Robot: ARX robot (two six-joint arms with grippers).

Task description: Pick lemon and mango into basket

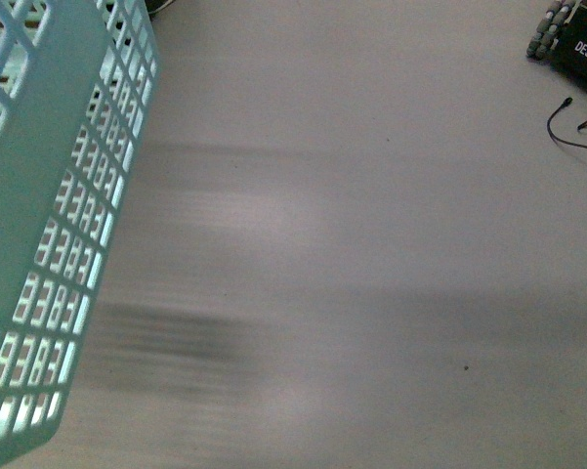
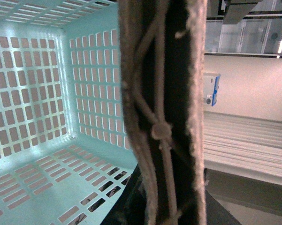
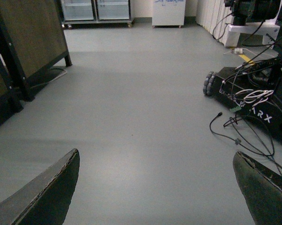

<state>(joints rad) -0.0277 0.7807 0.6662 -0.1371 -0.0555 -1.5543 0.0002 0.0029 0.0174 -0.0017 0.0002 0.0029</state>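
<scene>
Basket (image 1: 39, 244) hangs tilted at nine o'clock in the front view, teal lattice wall toward us, and the grey floor (image 1: 371, 244) beside it is streaked with blur, so I'd judge the rig is in transit. No lemon and no mango in any view. The left wrist camera looks into the basket, and what shows of the floor and walls is bare. Across that lens stands a brown, fuzzy-edged band (image 2: 176, 70) with a knotted cord (image 2: 160, 130), very likely the swing handle. I can only faintly make out the left gripper around it, but with the basket hanging there, it is pinching the handle. The right gripper (image 3: 156, 157) is spread wide, dark fingers (image 3: 47, 197) apart with nothing between them. It looks over open floor, with a wheeled robot base (image 3: 253, 93) and loose cables at two o'clock. My call: the fetching step has not begun. Next it must find the fruit table, bring the lemon or mango into view, then lower that spread gripper over it.
</scene>
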